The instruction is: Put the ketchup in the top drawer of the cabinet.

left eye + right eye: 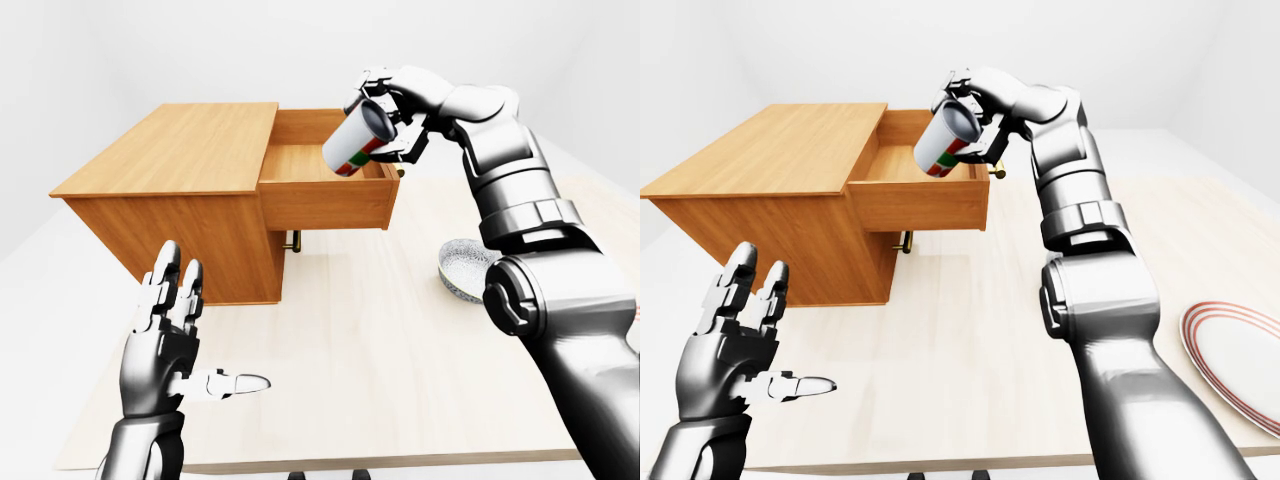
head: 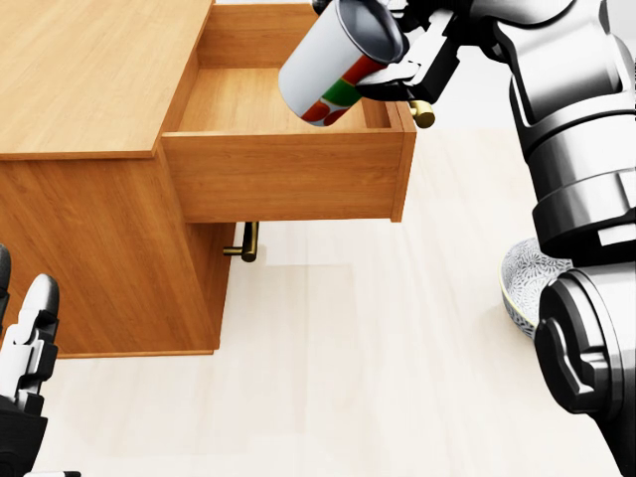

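The ketchup [image 1: 358, 139] is a white container with a red and green label. My right hand [image 1: 392, 112] is shut on it and holds it tilted over the right end of the open top drawer [image 1: 325, 197] of the wooden cabinet [image 1: 170, 150]. In the head view the container [image 2: 333, 70] hangs above the drawer's inside [image 2: 238, 99], its lower end dipping below the drawer's rim. My left hand [image 1: 175, 340] is open and empty, low at the left over the table [image 1: 340, 340].
A patterned bowl [image 1: 462, 268] stands on the table to the right of the cabinet, beside my right forearm. A red-rimmed plate [image 1: 1238, 360] lies at the far right. A brass handle [image 2: 246, 243] of the lower drawer shows under the open drawer.
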